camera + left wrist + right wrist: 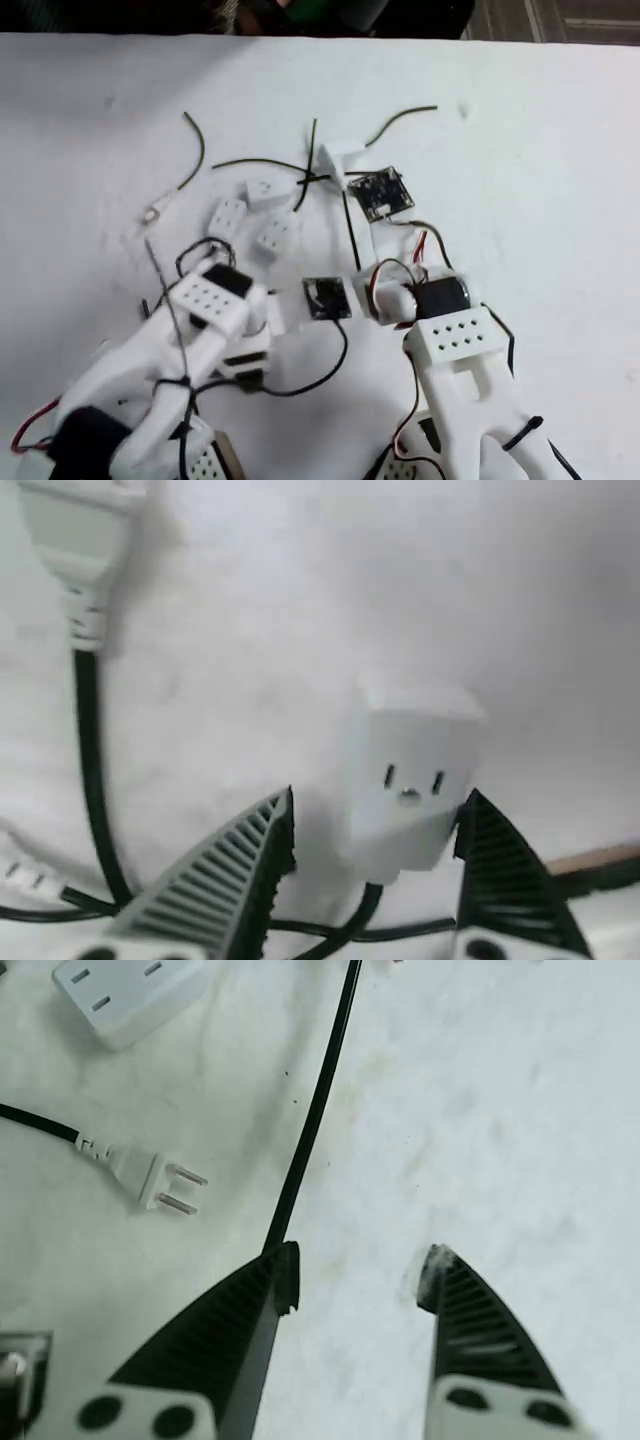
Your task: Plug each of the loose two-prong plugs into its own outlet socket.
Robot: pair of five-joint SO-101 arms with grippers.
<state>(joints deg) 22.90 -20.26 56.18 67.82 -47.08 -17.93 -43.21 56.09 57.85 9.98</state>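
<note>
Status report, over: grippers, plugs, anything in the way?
Left gripper open around socket cube. Right gripper open over table, loose plug nearby, unplugged. Black cable runs beside it.

table (520,1110): matt, faintly smudged | socket (410,780): white plastic, smooth, matt | plug (140,1175): white plastic, bright metal prongs (188,1174) | cord (315,1110): black, smooth, slight sheen | fingers (478,1330): black plastic, ribbed, matt

overhead table view, two close wrist views
</note>
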